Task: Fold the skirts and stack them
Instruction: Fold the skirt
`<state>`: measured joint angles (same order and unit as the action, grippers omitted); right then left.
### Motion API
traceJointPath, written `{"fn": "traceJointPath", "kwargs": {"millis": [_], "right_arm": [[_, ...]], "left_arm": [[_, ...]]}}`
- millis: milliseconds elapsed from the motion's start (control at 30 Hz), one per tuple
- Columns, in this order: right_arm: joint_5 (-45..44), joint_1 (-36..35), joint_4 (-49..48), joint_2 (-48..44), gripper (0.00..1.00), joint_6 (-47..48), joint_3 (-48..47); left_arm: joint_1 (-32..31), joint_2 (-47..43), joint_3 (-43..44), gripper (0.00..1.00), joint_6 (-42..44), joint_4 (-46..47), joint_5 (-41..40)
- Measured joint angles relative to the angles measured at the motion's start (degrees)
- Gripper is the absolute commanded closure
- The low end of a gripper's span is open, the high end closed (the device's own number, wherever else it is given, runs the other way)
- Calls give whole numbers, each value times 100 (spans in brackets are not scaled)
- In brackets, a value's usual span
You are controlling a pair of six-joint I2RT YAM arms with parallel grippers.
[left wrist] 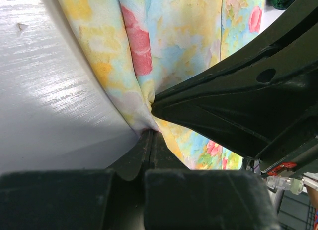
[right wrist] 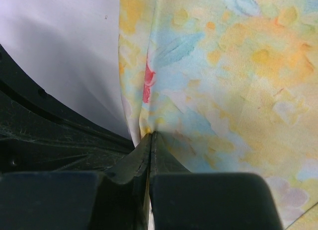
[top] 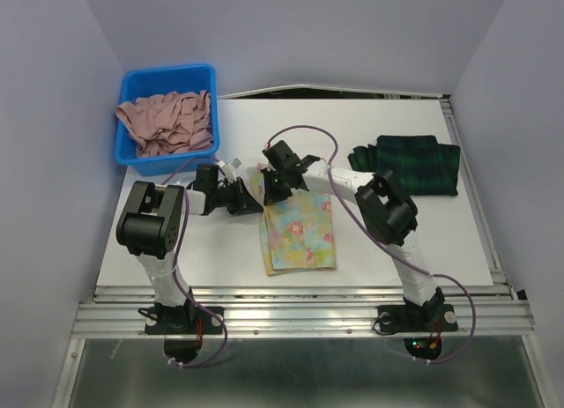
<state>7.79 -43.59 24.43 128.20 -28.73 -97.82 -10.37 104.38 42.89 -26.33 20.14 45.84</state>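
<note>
One floral skirt [top: 300, 236] lying flat, left pincer [left wrist: 149, 132] and right pincer [right wrist: 150, 135] both clamped on its left edge

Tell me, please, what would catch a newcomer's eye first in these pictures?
At centre, the left gripper and right gripper each pinch an edge of the pastel floral skirt. The plaid skirt lies folded at far right; a blue bin of pink cloth sits far left.
</note>
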Motion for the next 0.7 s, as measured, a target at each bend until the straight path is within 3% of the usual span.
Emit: {"fn": "traceJointPath", "kwargs": {"millis": [700], "right_arm": [[367,0,114,-400,99,4,4]], "left_arm": [[37,-2,2,100,57,-11,-2]]}}
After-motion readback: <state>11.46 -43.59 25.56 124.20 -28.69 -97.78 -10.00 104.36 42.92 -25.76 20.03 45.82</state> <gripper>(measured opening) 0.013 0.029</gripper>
